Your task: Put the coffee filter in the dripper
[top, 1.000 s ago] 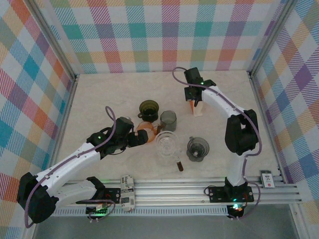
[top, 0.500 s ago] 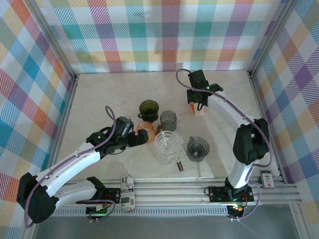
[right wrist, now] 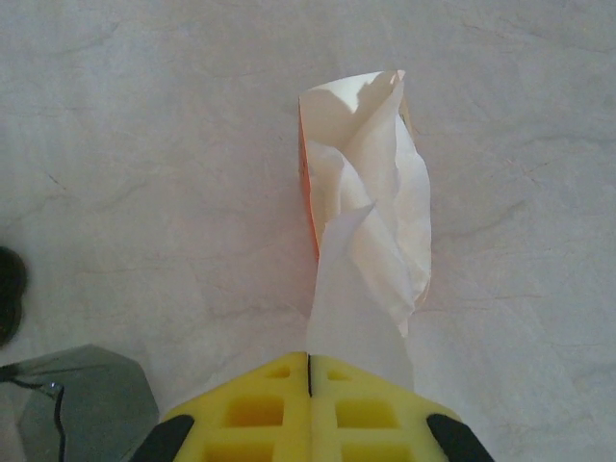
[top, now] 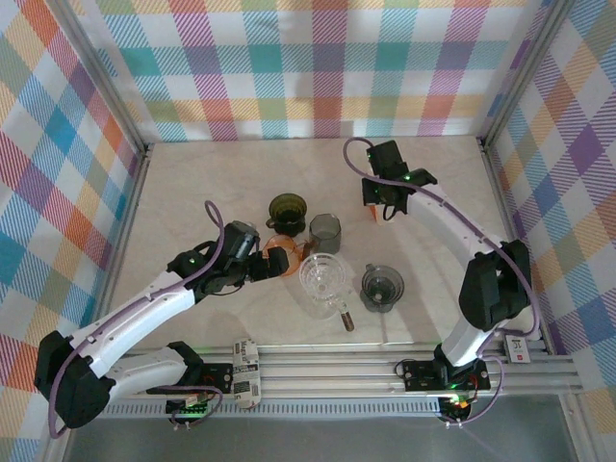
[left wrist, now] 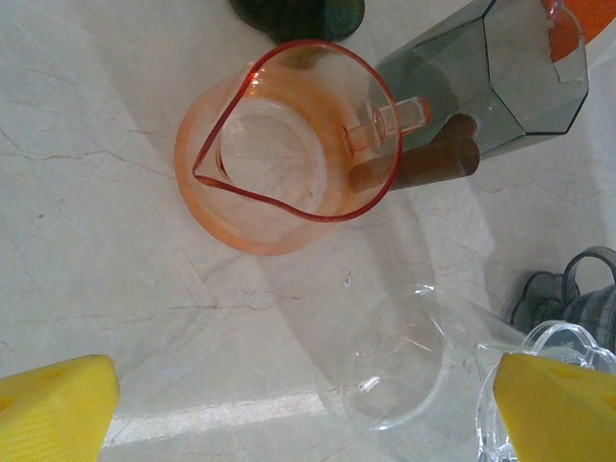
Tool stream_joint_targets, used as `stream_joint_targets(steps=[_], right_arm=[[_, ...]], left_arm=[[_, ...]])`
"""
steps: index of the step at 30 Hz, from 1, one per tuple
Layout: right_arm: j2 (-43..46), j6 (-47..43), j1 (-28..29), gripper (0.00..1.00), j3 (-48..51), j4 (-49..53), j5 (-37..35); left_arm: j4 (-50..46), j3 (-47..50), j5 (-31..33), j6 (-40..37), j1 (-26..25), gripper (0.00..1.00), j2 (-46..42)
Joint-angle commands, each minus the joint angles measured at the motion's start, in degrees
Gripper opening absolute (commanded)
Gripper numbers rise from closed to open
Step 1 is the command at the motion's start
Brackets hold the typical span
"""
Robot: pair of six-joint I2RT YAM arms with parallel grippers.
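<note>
My right gripper point(top: 385, 204) point(right wrist: 308, 358) is shut on the lower end of a crumpled white coffee filter point(right wrist: 371, 192) point(top: 384, 215) at the back right of the table. An orange edge point(right wrist: 306, 183) runs along the filter's left side. Mid-table stand an orange spouted vessel point(top: 282, 256) point(left wrist: 279, 144), a clear glass ribbed one point(top: 322, 279) point(left wrist: 395, 356) and a grey cone point(top: 382, 287); which is the dripper I cannot tell. My left gripper point(top: 272, 262) point(left wrist: 303, 409) hangs open over the left side of the orange vessel, holding nothing.
A dark green cup point(top: 287, 210) and a grey faceted cup point(top: 325, 229) point(left wrist: 500, 77) stand behind the orange vessel. A brown wooden handle point(left wrist: 414, 164) juts out between the orange vessel and the grey cup. Checked walls enclose the table point(top: 192, 192).
The right gripper has carried the filter a little upward and toward the front. The left gripper has crept closer to the orange vessel.
</note>
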State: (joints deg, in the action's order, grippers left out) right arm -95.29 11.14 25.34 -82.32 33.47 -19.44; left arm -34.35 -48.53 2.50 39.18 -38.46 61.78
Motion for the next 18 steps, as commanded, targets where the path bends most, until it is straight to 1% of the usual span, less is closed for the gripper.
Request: stream_joint_targets(steps=[1,11,18], right_arm=[[4.0,0.4,0.3,0.00,1.2,-1.1,0.5],[6.3,1.5,0.3,0.00,1.3,-0.9,3.3],[9.7,1.0,0.3,0.00,3.3,-1.0,5.0]], left_arm=[[-1.1,-1.8,-1.1,-0.2,0.5,1.00,0.3],[-1.3,-3.0,-3.1,0.3,0.5,1.00,4.0],[0.3,-2.4,-3.7,2.0,0.5,1.00,2.9]])
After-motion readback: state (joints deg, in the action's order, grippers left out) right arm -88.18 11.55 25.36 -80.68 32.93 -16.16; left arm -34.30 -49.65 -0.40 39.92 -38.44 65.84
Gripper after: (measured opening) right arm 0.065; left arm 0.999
